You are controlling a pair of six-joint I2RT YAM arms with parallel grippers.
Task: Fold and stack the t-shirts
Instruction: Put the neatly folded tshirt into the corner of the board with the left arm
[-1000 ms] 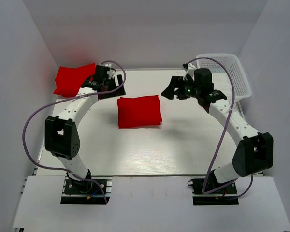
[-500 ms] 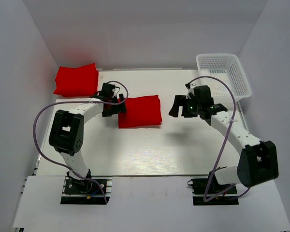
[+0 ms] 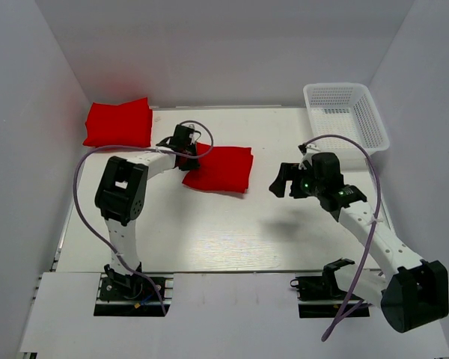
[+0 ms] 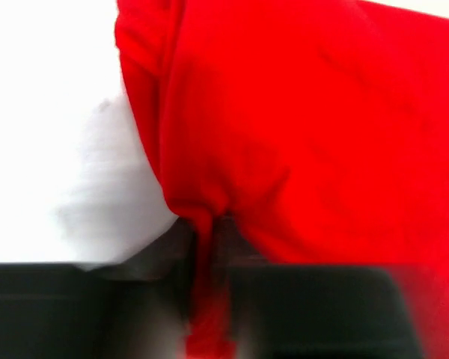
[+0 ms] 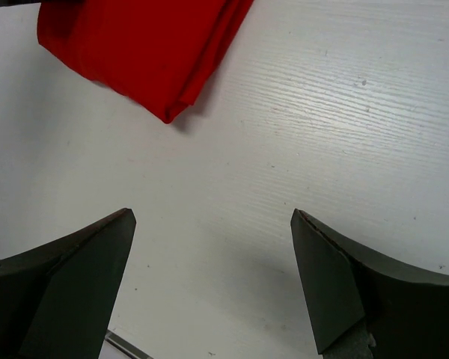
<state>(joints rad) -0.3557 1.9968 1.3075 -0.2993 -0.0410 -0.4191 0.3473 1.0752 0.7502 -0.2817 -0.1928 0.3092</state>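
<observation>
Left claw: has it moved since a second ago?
Yes. The left claw went right and toward the bases, away from the back-left folded t-shirt, onto the left edge of the middle t-shirt.

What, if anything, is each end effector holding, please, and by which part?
Left end effector pinches the middle t-shirt at its left edge; right end effector holds nothing.

A white plastic mesh basket [image 3: 374, 129] sits in the upper right of the overhead view, on the corner of a pale wood-grain table [image 3: 209, 232] closed in by plain white walls [image 3: 232, 52].
</observation>
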